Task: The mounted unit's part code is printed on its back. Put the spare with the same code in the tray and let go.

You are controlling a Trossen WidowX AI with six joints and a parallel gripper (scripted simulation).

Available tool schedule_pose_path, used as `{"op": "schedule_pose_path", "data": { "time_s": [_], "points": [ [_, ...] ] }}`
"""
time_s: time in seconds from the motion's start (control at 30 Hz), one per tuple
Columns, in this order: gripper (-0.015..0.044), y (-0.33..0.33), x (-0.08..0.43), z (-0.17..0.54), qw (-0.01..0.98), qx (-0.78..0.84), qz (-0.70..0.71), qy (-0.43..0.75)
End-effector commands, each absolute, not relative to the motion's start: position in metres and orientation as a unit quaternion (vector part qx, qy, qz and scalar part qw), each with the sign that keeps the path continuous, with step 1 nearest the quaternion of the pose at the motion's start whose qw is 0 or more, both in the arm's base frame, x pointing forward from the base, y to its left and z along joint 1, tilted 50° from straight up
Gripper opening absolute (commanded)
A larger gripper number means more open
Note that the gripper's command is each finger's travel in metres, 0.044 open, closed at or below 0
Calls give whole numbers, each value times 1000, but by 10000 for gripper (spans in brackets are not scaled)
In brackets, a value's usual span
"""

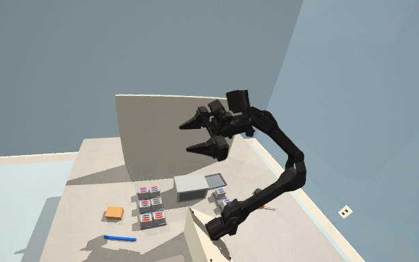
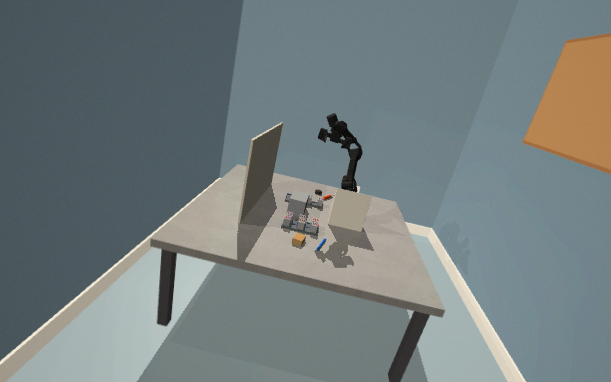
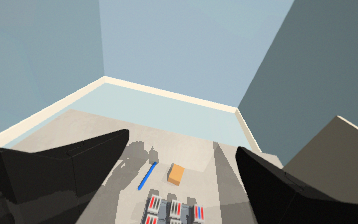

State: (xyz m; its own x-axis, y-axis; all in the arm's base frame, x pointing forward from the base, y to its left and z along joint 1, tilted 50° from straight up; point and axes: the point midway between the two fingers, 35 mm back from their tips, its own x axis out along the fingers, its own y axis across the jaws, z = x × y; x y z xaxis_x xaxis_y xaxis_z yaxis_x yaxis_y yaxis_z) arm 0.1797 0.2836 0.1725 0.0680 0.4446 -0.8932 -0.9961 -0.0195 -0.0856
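My gripper [image 1: 183, 138] [image 2: 322, 135] [image 3: 182, 142] is open and empty, high above the table in front of the tall panel. Several grey spares with striped tops, such as one with red stripes [image 1: 158, 217], stand in a rack [image 1: 153, 225]. Two more units with blue marks, one of them at the back [image 1: 220, 193], stand on a smaller rack right of the grey housing. The grey housing [image 1: 190, 183] [image 2: 298, 200] has a dark opening. A shallow grey tray [image 1: 216, 181] lies behind it. I cannot make out the mounted unit or its back code.
A tall panel [image 1: 162, 130] [image 2: 262, 175] [image 3: 340, 155] stands at the back; a smaller panel [image 2: 350, 210] stands near the arm's base. An orange block [image 1: 114, 213] [image 3: 175, 175] and blue pen [image 1: 120, 238] [image 3: 147, 176] lie beyond the rack. A red-handled tool [image 2: 327, 197] lies near a dark round object [image 2: 318, 192].
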Motion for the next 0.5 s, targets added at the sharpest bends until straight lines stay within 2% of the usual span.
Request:
{"op": "schedule_pose_path", "data": {
  "time_s": [0.0, 0.1, 0.27, 0.47],
  "points": [
    [440, 252, 226, 145, 655, -372, 453, 476],
    [440, 230, 251, 132, 673, -353, 359, 541],
    [440, 168, 304, 107, 692, -307, 111, 645],
    [440, 94, 346, 89, 676, -270, -149, 669]
  ]
}}
